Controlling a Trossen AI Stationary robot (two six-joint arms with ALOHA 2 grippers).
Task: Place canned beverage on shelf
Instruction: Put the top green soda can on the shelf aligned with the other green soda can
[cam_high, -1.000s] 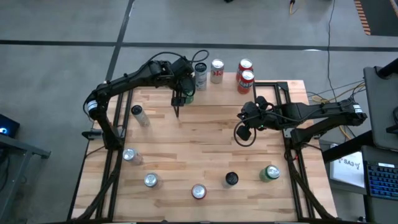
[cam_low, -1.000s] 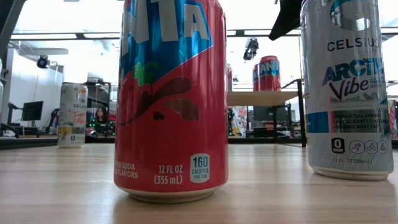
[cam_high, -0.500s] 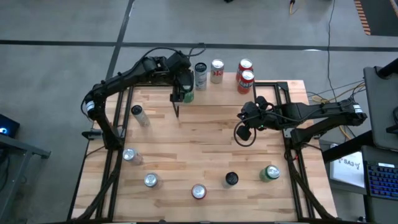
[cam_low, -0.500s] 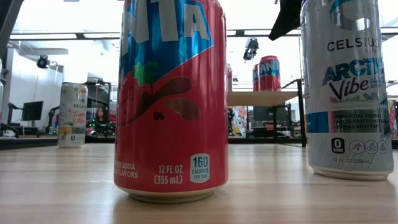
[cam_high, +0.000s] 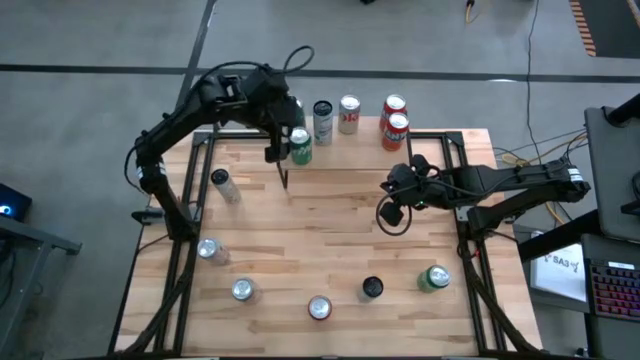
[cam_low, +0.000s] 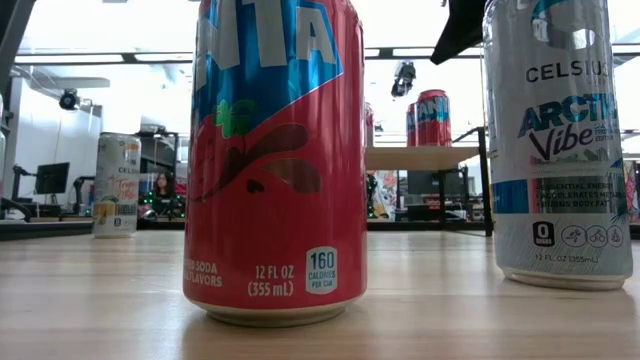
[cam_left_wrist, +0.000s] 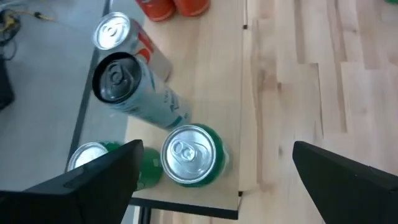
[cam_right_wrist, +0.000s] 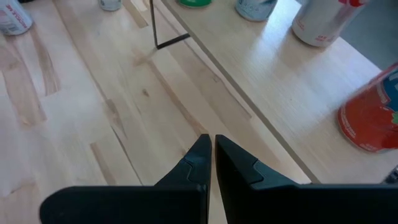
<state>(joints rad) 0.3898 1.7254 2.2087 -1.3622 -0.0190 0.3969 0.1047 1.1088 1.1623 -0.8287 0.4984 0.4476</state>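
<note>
Standing on the near corner of the shelf (cam_high: 350, 135) is a green can (cam_high: 300, 147), upright beside a tall silver can (cam_high: 322, 121), a white can (cam_high: 348, 114) and two red cans (cam_high: 394, 122) farther along the board. Above the green can hangs the left gripper (cam_left_wrist: 214, 171), fingers spread wide and holding nothing. Over the middle of the table (cam_high: 300, 260), the right gripper (cam_high: 393, 212) waits with its fingers pressed together, empty.

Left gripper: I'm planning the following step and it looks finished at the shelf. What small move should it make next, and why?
Probably lift clear and swing toward a can on the table. The left gripper hangs open above the green can, which stands free on the shelf, gripped by nothing.
</note>
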